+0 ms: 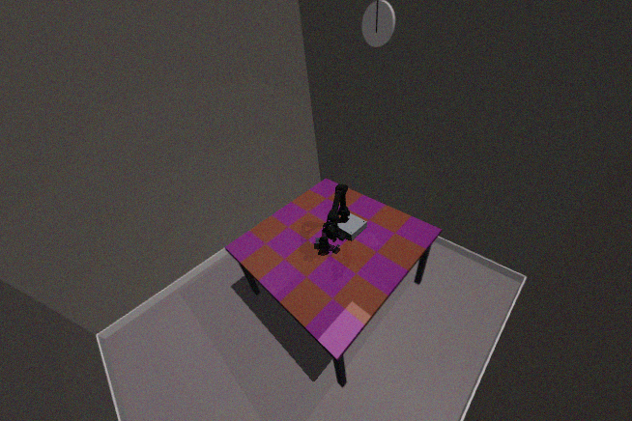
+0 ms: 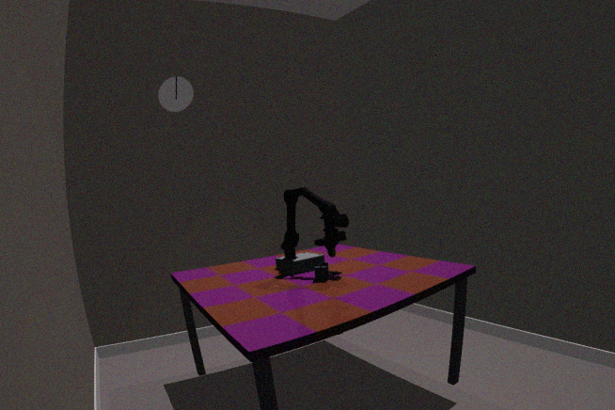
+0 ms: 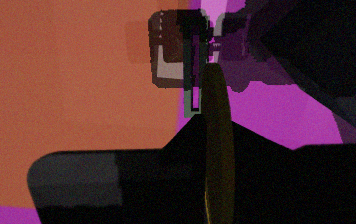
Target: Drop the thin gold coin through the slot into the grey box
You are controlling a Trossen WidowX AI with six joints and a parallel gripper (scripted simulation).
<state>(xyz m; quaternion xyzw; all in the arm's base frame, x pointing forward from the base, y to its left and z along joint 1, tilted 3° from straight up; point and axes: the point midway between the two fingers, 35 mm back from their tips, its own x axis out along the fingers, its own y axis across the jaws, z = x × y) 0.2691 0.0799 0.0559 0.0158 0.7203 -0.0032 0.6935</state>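
My gripper [image 2: 331, 254] [image 3: 205, 123] is shut on the gold coin [image 3: 219, 150], which stands edge-up between the fingers and looks dark olive in the wrist view. The coin is too small and dark to make out in the top and exterior views. The dark-green holder [image 2: 321, 274] [image 3: 188, 107] stands on the table below the fingertips. Its narrow groove shows beside the coin in the wrist view, and the coin is clear of it. The closed grey box [image 1: 353, 226] [image 2: 301, 262] stands by the arm's base. Its slot cannot be made out.
The table [image 1: 332, 271] [image 2: 326, 311] has a purple and orange checked top. The arm rises from its base beside the box and bends over towards the holder. Arm shadows fall around the holder. A round clock [image 1: 378, 23] [image 2: 176, 94] hangs on the wall.
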